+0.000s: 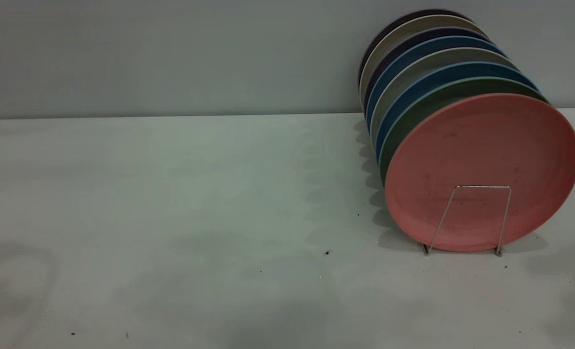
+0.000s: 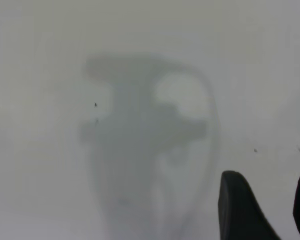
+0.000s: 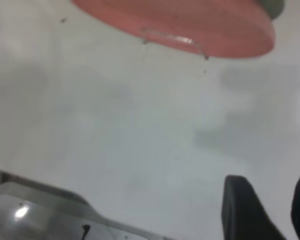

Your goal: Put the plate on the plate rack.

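The salmon-pink plate (image 1: 481, 169) already stands on edge in the wire plate rack (image 1: 471, 218), at the front of a row of upright plates: a dark-green plate (image 1: 403, 126) directly behind it, then blue plates (image 1: 389, 104) and grey plates (image 1: 381, 58) leaning the same way. One trapezoid loop of the rack rises in front of the pink plate's face and stops just below its centre. The plate tilts back against the stack, its lower rim down between the rails.

Neither arm shows in the exterior view. In the right wrist view the right gripper (image 3: 267, 210) hangs above the bare table (image 1: 171, 194), its jaws parted with nothing between them; the pink plate and the loop lie well ahead of the jaws, clear of them. In the left wrist view the left gripper (image 2: 265, 207) is also spread and empty, with only table and its own shadow beneath the jaws and no plate near.

By the look of it the placing is done, and what remains is to leave it undisturbed. The sensible course is to keep both jaws released and draw the right arm away from the plate's face, not across it, since the short loop gives little hold and a nudge at the top rim could tip the plate forward out of its slot.
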Controlling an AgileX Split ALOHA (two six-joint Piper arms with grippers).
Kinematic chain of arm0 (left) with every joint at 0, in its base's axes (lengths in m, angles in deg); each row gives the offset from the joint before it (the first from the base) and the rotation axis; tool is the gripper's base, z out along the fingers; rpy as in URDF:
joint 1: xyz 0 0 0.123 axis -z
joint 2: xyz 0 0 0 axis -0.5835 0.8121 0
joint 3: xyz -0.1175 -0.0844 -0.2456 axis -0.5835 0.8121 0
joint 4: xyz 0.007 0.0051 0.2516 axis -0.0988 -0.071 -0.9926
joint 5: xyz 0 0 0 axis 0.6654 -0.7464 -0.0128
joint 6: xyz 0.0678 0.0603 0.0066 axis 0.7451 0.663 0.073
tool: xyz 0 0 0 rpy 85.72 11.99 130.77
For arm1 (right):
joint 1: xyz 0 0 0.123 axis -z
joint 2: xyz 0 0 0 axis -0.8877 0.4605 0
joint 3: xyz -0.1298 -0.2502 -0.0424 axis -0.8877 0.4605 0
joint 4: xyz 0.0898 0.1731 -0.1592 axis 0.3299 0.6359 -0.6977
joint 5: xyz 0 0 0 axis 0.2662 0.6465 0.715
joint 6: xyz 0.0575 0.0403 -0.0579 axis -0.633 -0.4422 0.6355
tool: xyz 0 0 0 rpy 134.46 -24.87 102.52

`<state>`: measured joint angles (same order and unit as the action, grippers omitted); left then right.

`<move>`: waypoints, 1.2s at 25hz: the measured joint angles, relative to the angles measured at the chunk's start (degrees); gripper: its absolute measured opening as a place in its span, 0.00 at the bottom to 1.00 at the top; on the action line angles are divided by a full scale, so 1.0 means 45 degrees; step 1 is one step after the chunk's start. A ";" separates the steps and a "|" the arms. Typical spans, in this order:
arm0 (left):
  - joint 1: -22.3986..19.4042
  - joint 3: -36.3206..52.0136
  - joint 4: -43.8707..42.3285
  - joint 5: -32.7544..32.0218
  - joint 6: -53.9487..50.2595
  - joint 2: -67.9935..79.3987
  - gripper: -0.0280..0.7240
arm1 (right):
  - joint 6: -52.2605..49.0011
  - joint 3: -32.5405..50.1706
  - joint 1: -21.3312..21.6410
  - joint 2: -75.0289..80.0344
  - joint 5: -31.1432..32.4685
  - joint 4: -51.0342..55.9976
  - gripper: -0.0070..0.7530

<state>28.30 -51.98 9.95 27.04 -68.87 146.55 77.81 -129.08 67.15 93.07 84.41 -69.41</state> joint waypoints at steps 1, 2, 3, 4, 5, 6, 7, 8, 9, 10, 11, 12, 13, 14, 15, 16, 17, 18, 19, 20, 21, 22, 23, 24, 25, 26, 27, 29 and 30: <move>0.0000 0.0432 0.0118 -0.0010 0.0049 -0.0689 0.45 | 0.0012 0.0405 0.0000 -0.0737 0.0090 0.0020 0.37; 0.0000 0.0888 0.0282 -0.0041 0.0134 -0.1386 0.45 | 0.0054 0.0854 0.0000 -0.1644 0.0183 0.0044 0.38; 0.0000 0.1332 0.0419 -0.0113 0.0261 -0.1968 0.45 | 0.0070 0.1235 0.0000 -0.2313 0.0215 0.0047 0.39; 0.0000 0.1698 0.0601 -0.0147 0.0375 -0.2666 0.45 | 0.0114 0.1678 0.0000 -0.2986 0.0245 0.0093 0.40; 0.0000 0.2122 0.0798 -0.0180 0.0475 -0.3362 0.45 | 0.0157 0.2102 0.0000 -0.3789 0.0278 0.0092 0.40; 0.0000 0.2517 0.0980 -0.0206 0.0602 -0.4042 0.45 | 0.0189 0.2491 0.0000 -0.4719 0.0309 0.0092 0.40; 0.0000 0.2836 0.1123 -0.0216 0.0690 -0.4608 0.46 | 0.0189 0.2806 0.0000 -0.5371 0.0339 0.0108 0.40; 0.0000 0.3204 0.1255 -0.0242 0.0754 -0.5282 0.48 | 0.0189 0.3157 0.0000 -0.6137 0.0410 0.0120 0.40; 0.0000 0.3540 0.1361 -0.0289 0.0786 -0.5947 0.50 | 0.0189 0.3428 0.0000 -0.6755 0.0480 0.0120 0.40; 0.0000 0.3858 0.1435 -0.0374 0.0801 -0.6493 0.53 | 0.0189 0.3754 0.0000 -0.7475 0.0537 0.0120 0.40; 0.0000 0.4102 0.1470 -0.0510 0.0812 -0.7038 0.55 | 0.0194 0.4123 0.0000 -0.8181 0.0697 0.0135 0.40; 0.0000 0.4363 0.1480 -0.0713 0.0817 -0.7805 0.57 | 0.0194 0.4362 0.0000 -0.8727 0.0861 0.0135 0.40; 0.0000 0.4600 0.1480 -0.0920 0.0817 -0.8462 0.59 | 0.0194 0.4590 0.0000 -0.9233 0.1027 0.0135 0.40; 0.0000 0.4773 0.1480 -0.1149 0.0817 -0.9019 0.59 | 0.0144 0.4855 0.0000 -0.9897 0.1204 0.0135 0.40; 0.0000 0.4954 0.1480 -0.1400 0.0805 -0.9687 0.60 | 0.0075 0.5123 0.0000 -1.0351 0.1338 0.0135 0.40; 0.0000 0.5111 0.1480 -0.1575 0.0778 -1.0346 0.60 | 0.0051 0.5395 0.0000 -1.0874 0.1435 0.0135 0.40; 0.0000 0.5270 0.1441 -0.1748 0.0778 -1.0885 0.60 | 0.0040 0.5616 0.0000 -1.1377 0.1477 0.0086 0.40; 0.0000 0.5408 0.1377 -0.1902 0.0762 -1.1517 0.60 | 0.0014 0.5900 0.0000 -1.1780 0.1491 0.0031 0.40; 0.0000 0.5600 0.1275 -0.2014 0.0697 -1.2114 0.60 | -0.0018 0.6206 0.0000 -1.2238 0.1491 -0.0070 0.40; 0.0000 0.5798 0.1173 -0.2105 0.0568 -1.2657 0.61 | -0.0044 0.6471 0.0000 -1.2647 0.1491 -0.0223 0.40; 0.0000 0.5971 0.1065 -0.2252 0.0401 -1.3065 0.61 | -0.0083 0.6769 0.0000 -1.3003 0.1491 -0.0361 0.40; 0.0000 0.6162 0.0895 -0.2382 0.0242 -1.3506 0.61 | -0.0150 0.7050 0.0000 -1.3258 0.1461 -0.0488 0.40; 0.0000 0.6317 0.0751 -0.2479 0.0155 -1.3909 0.61 | -0.0150 0.7329 0.0000 -1.3513 0.1382 -0.0575 0.40; 0.0000 0.6428 0.0631 -0.2531 0.0090 -1.4279 0.61 | -0.0182 0.7532 0.0000 -1.3714 0.1293 -0.0644 0.40; 0.0000 0.6500 0.0515 -0.2542 0.0057 -1.4556 0.61 | -0.0193 0.7709 0.0000 -1.3871 0.1212 -0.0660 0.40; 0.0000 0.6589 0.0371 -0.2554 0.0024 -1.4850 0.61 | -0.0193 0.7779 0.0000 -1.3960 0.1123 -0.0685 0.40; 0.0000 0.6681 0.0219 -0.2572 -0.0005 -1.5093 0.61 | -0.0193 0.7808 0.0000 -1.4032 0.0999 -0.0694 0.40; 0.0000 0.6923 0.0080 -0.2597 -0.0051 -1.5396 0.61 | -0.0193 0.7861 0.0000 -1.4048 0.0894 -0.0874 0.40; 0.0000 0.7092 0.0080 -0.2597 -0.0062 -1.5496 0.61 | -0.0193 0.7892 0.0000 -1.4048 0.0814 -0.1087 0.40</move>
<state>28.30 -20.06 10.31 15.35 -69.15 76.81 76.94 -93.57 67.15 29.85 88.07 -74.30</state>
